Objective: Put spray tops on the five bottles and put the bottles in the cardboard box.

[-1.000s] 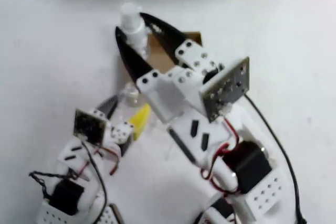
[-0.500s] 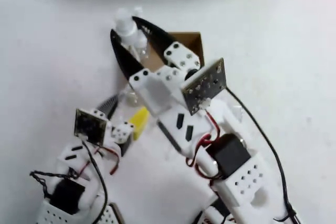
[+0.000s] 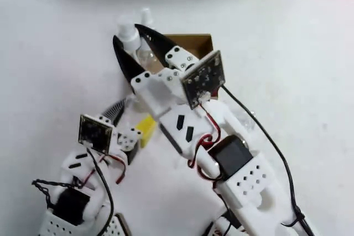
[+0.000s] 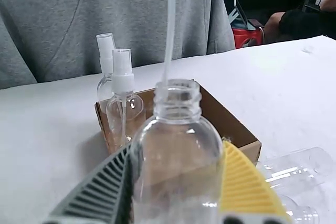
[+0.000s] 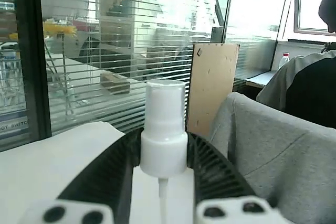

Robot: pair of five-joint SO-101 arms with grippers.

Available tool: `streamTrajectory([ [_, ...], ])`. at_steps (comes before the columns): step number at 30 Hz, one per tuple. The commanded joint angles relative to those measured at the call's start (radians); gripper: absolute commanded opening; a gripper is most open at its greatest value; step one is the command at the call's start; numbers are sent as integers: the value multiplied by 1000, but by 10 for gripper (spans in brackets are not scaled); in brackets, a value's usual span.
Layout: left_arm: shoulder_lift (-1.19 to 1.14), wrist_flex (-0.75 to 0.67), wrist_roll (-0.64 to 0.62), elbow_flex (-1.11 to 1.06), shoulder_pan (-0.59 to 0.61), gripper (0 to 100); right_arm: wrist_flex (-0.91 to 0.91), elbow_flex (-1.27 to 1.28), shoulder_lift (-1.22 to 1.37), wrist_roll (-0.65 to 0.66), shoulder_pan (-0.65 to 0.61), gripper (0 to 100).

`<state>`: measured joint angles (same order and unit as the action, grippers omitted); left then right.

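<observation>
My right gripper (image 3: 126,33) (image 5: 164,142) is shut on a white spray top (image 3: 129,29) (image 5: 164,114) between its black fingers. Its thin dip tube (image 4: 170,24) hangs down into the open neck of a clear bottle (image 4: 178,100) (image 3: 135,101). That bottle stands upright in my left gripper (image 4: 176,156) (image 3: 135,109), which is shut on it with a grey and a yellow finger. Behind it, the cardboard box (image 4: 237,129) (image 3: 200,41) holds two upright bottles with spray tops (image 4: 122,85).
Clear uncapped bottles (image 4: 296,163) lie on the white table beside the box. The right arm's body covers much of the box in the high view. A grey fabric-covered backing runs along the table's far edge.
The right arm has shifted slightly left and nearer, carrying the spray top with it. The left arm has stayed still.
</observation>
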<state>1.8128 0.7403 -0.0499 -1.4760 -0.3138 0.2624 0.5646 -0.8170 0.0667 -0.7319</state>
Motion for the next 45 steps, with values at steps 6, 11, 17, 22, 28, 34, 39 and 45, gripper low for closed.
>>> streamTrajectory([
  [6,13,-34,-9,14,-10,20,31,-12,-10,-26,-5,15],
  [11,13,-40,-9,14,19,20,39,-74,-15,-23,-2,15],
  [17,13,-77,-11,-3,56,20,145,-233,-7,-20,-2,15],
  [22,13,-77,-11,-2,53,20,183,-236,-7,-25,-4,15],
  [28,13,-77,-11,-3,53,20,177,-226,-8,-26,-5,15],
  [34,13,-77,-11,-3,53,20,113,-227,-5,-18,-4,15],
  [39,13,-77,-11,-3,53,20,62,-227,33,-18,-2,15],
  [45,13,-75,-11,-5,59,20,65,-218,68,-25,1,15],
])
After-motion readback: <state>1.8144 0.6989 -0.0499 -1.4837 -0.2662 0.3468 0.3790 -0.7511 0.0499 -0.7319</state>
